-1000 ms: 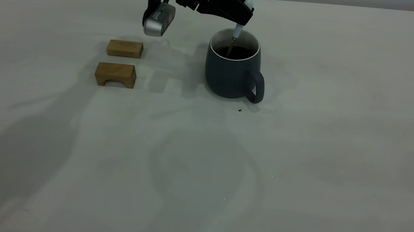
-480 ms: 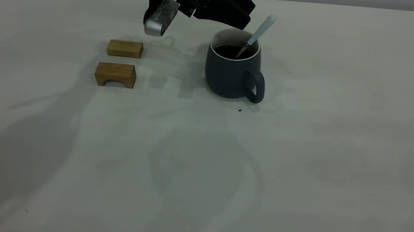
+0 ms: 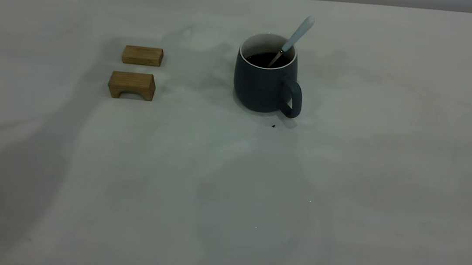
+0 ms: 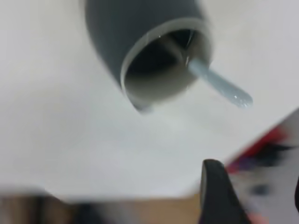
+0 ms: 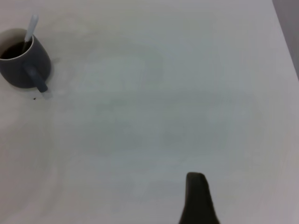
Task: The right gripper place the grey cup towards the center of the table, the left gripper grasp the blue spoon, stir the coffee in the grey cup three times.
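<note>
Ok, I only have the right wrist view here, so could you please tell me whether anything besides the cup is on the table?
Observer: Yes. A plain wooden block and an arched wooden block lie on the left arm's side of the cup, well apart from it.
Operator: Thank you. Is the left gripper holding the spoon?
Observer: No. The left gripper is open and hangs behind the cup, clear of the spoon, which leans free on the rim.
Operator: And is the spoon's bowl in the coffee?
Observer: Yes. The metal end dips into the coffee, and the handle sticks out past the rim on the right arm's side.
</note>
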Motion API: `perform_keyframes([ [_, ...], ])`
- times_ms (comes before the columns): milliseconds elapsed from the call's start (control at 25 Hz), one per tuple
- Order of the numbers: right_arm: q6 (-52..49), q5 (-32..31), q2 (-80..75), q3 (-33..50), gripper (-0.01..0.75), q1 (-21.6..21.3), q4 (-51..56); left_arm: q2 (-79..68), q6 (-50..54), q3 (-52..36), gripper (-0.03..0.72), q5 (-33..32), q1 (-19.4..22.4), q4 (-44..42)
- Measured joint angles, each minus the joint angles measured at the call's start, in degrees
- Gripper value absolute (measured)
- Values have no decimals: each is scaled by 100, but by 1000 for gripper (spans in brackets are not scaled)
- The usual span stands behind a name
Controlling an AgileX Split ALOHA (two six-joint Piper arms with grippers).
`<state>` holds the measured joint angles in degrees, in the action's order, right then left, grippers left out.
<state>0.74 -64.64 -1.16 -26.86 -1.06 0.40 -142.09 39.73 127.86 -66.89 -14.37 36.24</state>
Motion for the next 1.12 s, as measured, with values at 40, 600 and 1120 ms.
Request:
perform_keyframes([
  [40, 0, 0, 0, 0, 582, 0, 0, 91, -606, 0, 465, 0, 0, -201],
  [600, 0, 0, 0, 0, 582, 0, 0, 2023, -2387, 0, 465, 0, 0, -3512],
  [1120, 0, 0, 0, 0, 582, 0, 0, 5289, -2901, -2786, 464, 0, 0, -4758],
])
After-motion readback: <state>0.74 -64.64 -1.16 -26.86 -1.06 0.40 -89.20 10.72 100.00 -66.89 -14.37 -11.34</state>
